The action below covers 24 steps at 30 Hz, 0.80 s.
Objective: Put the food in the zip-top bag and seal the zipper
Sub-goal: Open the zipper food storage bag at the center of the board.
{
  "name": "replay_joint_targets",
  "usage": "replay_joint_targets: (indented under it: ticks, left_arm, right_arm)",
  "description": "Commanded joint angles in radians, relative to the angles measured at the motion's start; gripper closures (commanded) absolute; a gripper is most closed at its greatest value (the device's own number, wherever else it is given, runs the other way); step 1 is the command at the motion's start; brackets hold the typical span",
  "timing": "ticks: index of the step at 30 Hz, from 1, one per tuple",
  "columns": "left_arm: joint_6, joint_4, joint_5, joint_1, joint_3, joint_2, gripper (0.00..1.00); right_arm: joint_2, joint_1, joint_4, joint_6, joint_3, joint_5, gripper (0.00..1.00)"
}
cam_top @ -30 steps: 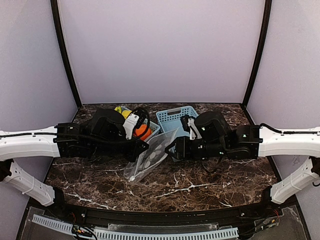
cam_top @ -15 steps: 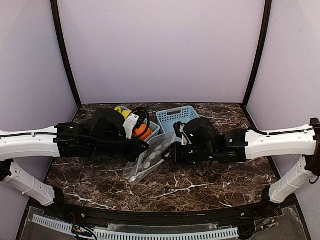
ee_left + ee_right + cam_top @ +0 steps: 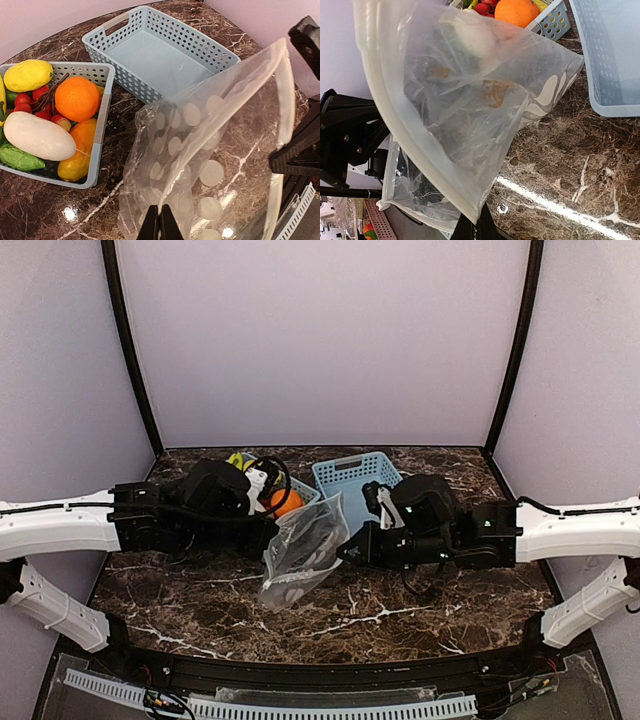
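Observation:
The zip-top bag (image 3: 303,548), clear with white dots, hangs lifted between both arms above the marble table. My left gripper (image 3: 159,223) is shut on one edge of the bag (image 3: 220,150). My right gripper (image 3: 475,227) is shut on the opposite mouth edge, where the zipper strip (image 3: 415,145) runs as a thick pale band. The bag (image 3: 470,85) looks empty inside. The food (image 3: 50,120) lies in the left basket: a round orange (image 3: 76,98), a white oblong piece (image 3: 39,136), a yellow piece (image 3: 27,75), and red and green pieces.
Two light-blue lattice baskets stand at the back: the left one (image 3: 102,130) holds the toys, the right one (image 3: 165,52) is empty. Dark marble tabletop (image 3: 400,605) lies under the bag. Purple walls close in the back and sides.
The right gripper has closed on the bag's mouth edge. The bag, held up by only the left gripper before, is now held up between both grippers.

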State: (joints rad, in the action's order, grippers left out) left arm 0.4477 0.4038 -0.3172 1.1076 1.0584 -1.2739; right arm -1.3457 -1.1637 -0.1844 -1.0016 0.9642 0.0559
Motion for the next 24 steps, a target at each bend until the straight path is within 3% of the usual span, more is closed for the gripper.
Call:
replay_joint_targets:
  ticks: [1, 8, 11, 13, 14, 15, 16, 17, 19, 24]
  left_arm:
    - [0.008, 0.054, -0.019, -0.043, -0.011, 0.026, 0.99]
    - [0.02, 0.01, 0.033, -0.073, -0.025, 0.04, 0.99]
    - [0.001, -0.043, 0.122, -0.076, -0.04, 0.055, 0.98]
    - [-0.009, -0.097, 0.212, -0.079, -0.049, 0.072, 0.85]
    - [-0.011, -0.132, 0.242, -0.08, -0.052, 0.082, 0.65]
    - [-0.011, -0.148, 0.293, -0.081, -0.053, 0.088, 0.54]
    - [-0.009, -0.177, 0.327, -0.081, -0.051, 0.102, 0.35]
    - [-0.008, -0.191, 0.374, -0.082, -0.049, 0.116, 0.23]
    - [-0.001, -0.232, 0.423, -0.084, -0.047, 0.144, 0.13]
    - [0.07, -0.272, 0.47, -0.152, -0.046, 0.197, 0.06]
  right_arm:
    - [0.077, -0.011, -0.017, -0.023, -0.033, -0.005, 1.0]
    - [0.099, -0.01, -0.089, -0.008, -0.013, -0.002, 1.0]
    - [0.098, -0.01, -0.11, 0.005, 0.004, 0.014, 1.0]
    - [0.094, -0.011, -0.123, 0.017, 0.022, 0.022, 1.0]
    - [0.091, -0.01, -0.13, 0.024, 0.031, 0.026, 1.0]
    - [0.088, -0.011, -0.135, 0.028, 0.039, 0.03, 1.0]
    - [0.082, -0.011, -0.146, 0.03, 0.051, 0.039, 1.0]
    - [0.079, -0.011, -0.158, 0.031, 0.056, 0.048, 1.0]
    - [0.077, -0.01, -0.172, 0.032, 0.062, 0.063, 1.0]
    - [0.071, -0.011, -0.186, 0.038, 0.078, 0.075, 1.0]
